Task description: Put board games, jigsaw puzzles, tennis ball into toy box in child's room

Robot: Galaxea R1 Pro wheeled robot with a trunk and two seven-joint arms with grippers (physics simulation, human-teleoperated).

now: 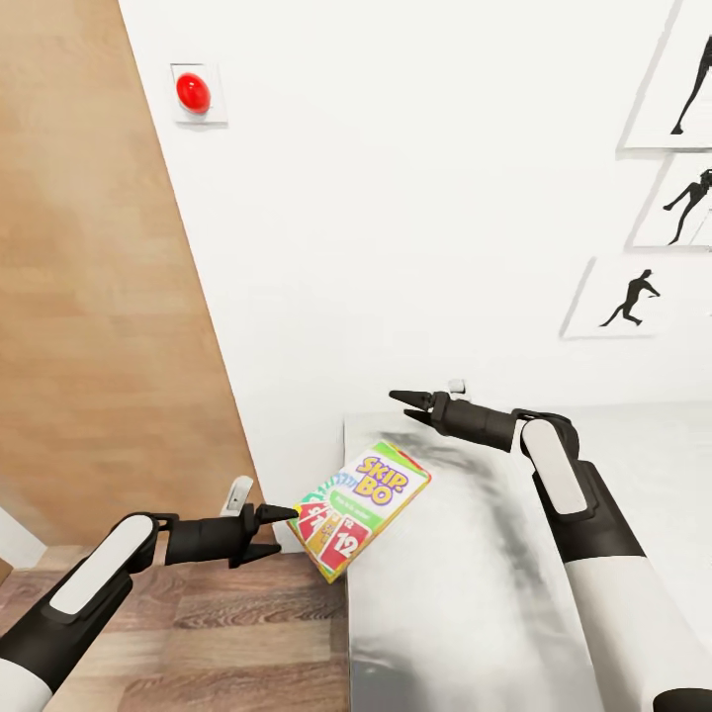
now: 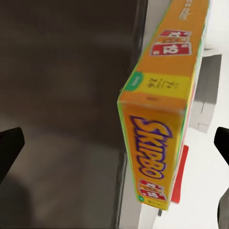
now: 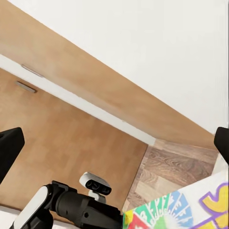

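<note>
The "SKIP BO" board game (image 1: 361, 507) lies flat on the far left corner of the table (image 1: 465, 613), its lower end hanging out over the table's edge above the floor. My left gripper (image 1: 283, 529) is open right at that overhanging end, one fingertip close to the box's corner. In the left wrist view the box's orange side (image 2: 155, 143) stands between the spread fingers (image 2: 9, 148), touching neither. My right gripper (image 1: 400, 405) hovers open above the table's far corner, a little beyond the box. A corner of the box (image 3: 191, 212) appears in the right wrist view.
A white wall rises directly behind the table, with a red round button (image 1: 193, 92) high up and framed silhouette pictures (image 1: 633, 295) at the right. A wooden door panel (image 1: 89, 326) fills the left side. Wood-plank floor (image 1: 227, 633) lies under my left arm.
</note>
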